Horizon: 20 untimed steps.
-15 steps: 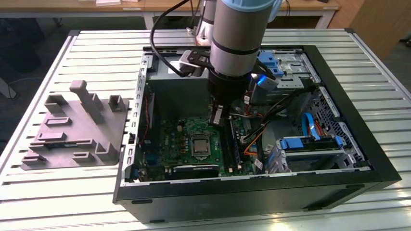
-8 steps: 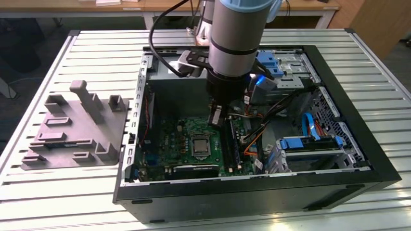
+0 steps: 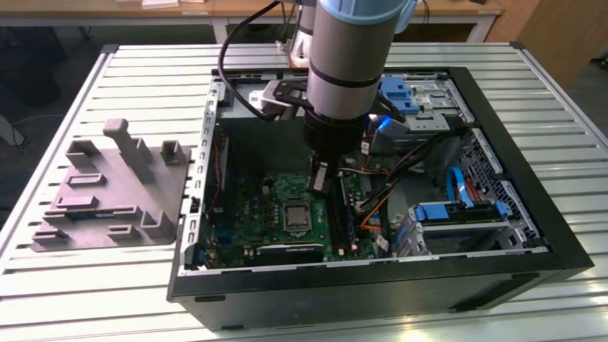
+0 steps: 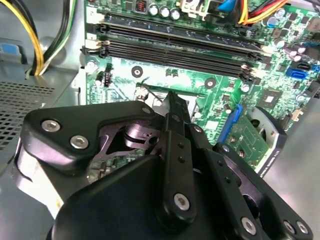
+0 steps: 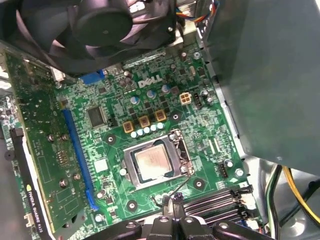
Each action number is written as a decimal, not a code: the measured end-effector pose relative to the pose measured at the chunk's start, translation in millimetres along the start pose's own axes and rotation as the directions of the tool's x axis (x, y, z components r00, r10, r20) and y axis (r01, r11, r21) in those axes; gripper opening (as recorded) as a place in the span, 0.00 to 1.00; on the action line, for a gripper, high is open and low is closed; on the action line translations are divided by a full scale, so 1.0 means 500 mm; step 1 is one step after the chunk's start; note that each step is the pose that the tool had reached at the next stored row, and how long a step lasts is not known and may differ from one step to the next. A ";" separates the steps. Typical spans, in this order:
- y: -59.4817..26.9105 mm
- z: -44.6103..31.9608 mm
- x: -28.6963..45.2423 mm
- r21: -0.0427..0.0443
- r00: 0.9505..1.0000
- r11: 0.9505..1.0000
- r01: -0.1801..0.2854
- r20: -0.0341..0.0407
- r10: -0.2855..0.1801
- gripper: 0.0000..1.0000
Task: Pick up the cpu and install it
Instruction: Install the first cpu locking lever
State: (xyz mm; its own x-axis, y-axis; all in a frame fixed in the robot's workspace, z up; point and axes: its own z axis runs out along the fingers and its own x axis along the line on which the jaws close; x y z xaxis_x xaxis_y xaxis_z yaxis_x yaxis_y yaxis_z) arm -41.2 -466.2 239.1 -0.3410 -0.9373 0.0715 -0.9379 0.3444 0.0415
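You are looking down into an open computer case (image 3: 532, 267) lying on its side on a slatted metal table (image 3: 142, 71). Your gripper (image 3: 320, 187) is hanging inside the case, just above the green motherboard (image 3: 256, 206), beside the memory slots (image 3: 339, 214) that are running along the board's edge toward the exterior view's right. The narrow fingers (image 4: 176, 107) are sitting pressed together with nothing between them. The cpu (image 5: 153, 163) is lying flat in its silver socket frame (image 5: 176, 137) at the middle of the board, close beside the fingertips but apart from them; in the exterior view it is showing as a light grey square (image 3: 295, 216).

Around the gripper, things are crowding in: a black fan (image 5: 102, 25) is looming over one end of the board, a green expansion card (image 5: 45, 145) is standing on edge next to a long blue slot (image 5: 77, 155), and orange and black cables (image 3: 380, 196) are trailing toward blue drive bays (image 3: 456, 211). Yellow and black wires (image 4: 47, 35) are running along the case wall.

Outside the case, on the exterior view's left, a grey fixture block (image 3: 109, 192) is resting on the table.
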 end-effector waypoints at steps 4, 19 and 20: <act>0.000 0.000 0.000 0.000 1.000 1.000 0.000 0.000 0.000 0.11; 0.000 0.002 0.005 0.004 0.999 0.999 0.051 -0.002 -0.051 0.11; 0.000 0.002 0.007 0.004 0.999 0.999 0.052 -0.003 -0.052 0.11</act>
State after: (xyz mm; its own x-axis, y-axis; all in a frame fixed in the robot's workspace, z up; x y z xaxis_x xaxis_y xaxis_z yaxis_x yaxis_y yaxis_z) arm -42.2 -469.3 238.4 -0.2919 -0.9537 0.0718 -0.9545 0.2953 0.0414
